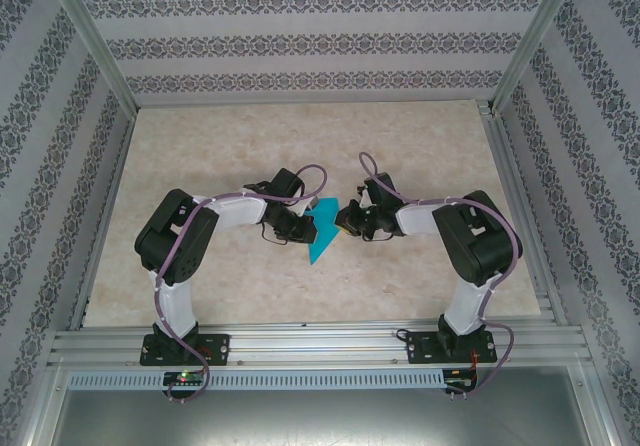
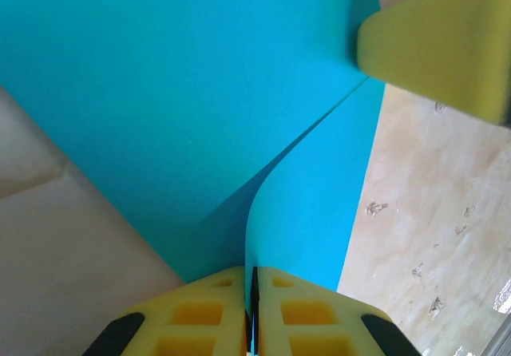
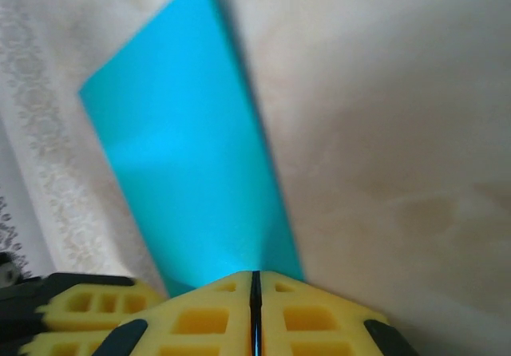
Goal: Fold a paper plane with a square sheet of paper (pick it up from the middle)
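Bent inward over the table (image 1: pixel 200 166), left gripper (image 1: pixel 300 230) slightly open and right gripper (image 1: pixel 346 217) clamped tight on opposite sides of the folded turquoise paper sheet (image 1: pixel 320 246).

Pictured at mid-table (image 1: pixel 200 166): the square sheet of paper (image 1: pixel 322 236), plain turquoise-blue, partly folded and tapering to a point toward the near edge. Between the slightly open fingers of the left gripper (image 2: pixel 251 292) and pinched on the opposite side by the right gripper (image 3: pixel 255 292). Crossed diagonally by one overlapping flap edge.
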Tool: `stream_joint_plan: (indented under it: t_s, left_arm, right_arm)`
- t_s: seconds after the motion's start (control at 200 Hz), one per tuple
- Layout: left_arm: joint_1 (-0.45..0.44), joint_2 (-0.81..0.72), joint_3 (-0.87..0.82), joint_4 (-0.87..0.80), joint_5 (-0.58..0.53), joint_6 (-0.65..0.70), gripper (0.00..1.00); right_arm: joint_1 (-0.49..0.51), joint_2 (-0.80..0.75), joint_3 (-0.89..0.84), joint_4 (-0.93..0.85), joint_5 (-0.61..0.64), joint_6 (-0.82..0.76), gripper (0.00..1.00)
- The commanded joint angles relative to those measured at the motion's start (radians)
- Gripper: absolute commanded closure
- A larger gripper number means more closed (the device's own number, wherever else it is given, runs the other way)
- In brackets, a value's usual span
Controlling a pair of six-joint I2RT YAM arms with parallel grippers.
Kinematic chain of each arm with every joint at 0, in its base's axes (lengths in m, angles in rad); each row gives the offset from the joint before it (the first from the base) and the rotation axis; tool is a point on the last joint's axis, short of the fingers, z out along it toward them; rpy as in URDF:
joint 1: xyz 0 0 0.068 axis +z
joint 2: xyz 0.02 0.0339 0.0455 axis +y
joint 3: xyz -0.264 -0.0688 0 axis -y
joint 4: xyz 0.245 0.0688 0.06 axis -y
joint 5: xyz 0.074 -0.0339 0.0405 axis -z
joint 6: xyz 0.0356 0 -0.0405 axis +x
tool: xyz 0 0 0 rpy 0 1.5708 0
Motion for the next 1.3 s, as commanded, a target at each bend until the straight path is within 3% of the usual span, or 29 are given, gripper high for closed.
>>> stream_joint_plan:
  t_s: [0.0, 0.22, 0.365, 0.515, 1.004, 1.224, 1.294]
  left_arm:
    - [-0.002, 0.025, 0.002, -0.072, -0.016, 0.029, 0.87]
    - [-0.004, 0.025, 0.005, -0.080, -0.018, 0.036, 0.87]
    - [-0.003, 0.025, 0.008, -0.082, -0.016, 0.035, 0.87]
    - [-0.003, 0.031, 0.016, -0.083, -0.016, 0.037, 0.87]
    - [-0.002, 0.034, 0.029, -0.095, -0.016, 0.042, 0.87]
    - [-0.002, 0.008, 0.053, -0.124, -0.038, 0.040, 0.81]
    - [-0.002, -0.009, 0.057, -0.130, -0.049, 0.032, 0.75]
  right_arm:
    - [-0.005, 0.028, -0.009, -0.037, 0.044, -0.036, 0.90]
    - [-0.005, -0.062, 0.044, -0.128, 0.048, -0.079, 0.90]
    - [0.004, -0.104, 0.050, -0.079, -0.007, -0.064, 0.89]
    - [0.032, -0.058, 0.053, -0.009, -0.066, -0.025, 0.89]
    - [0.025, 0.031, -0.004, -0.040, 0.019, -0.056, 0.90]
    - [0.026, 0.029, -0.019, -0.062, 0.045, -0.054, 0.92]
    - [0.027, 0.029, -0.028, -0.055, 0.047, -0.046, 0.93]
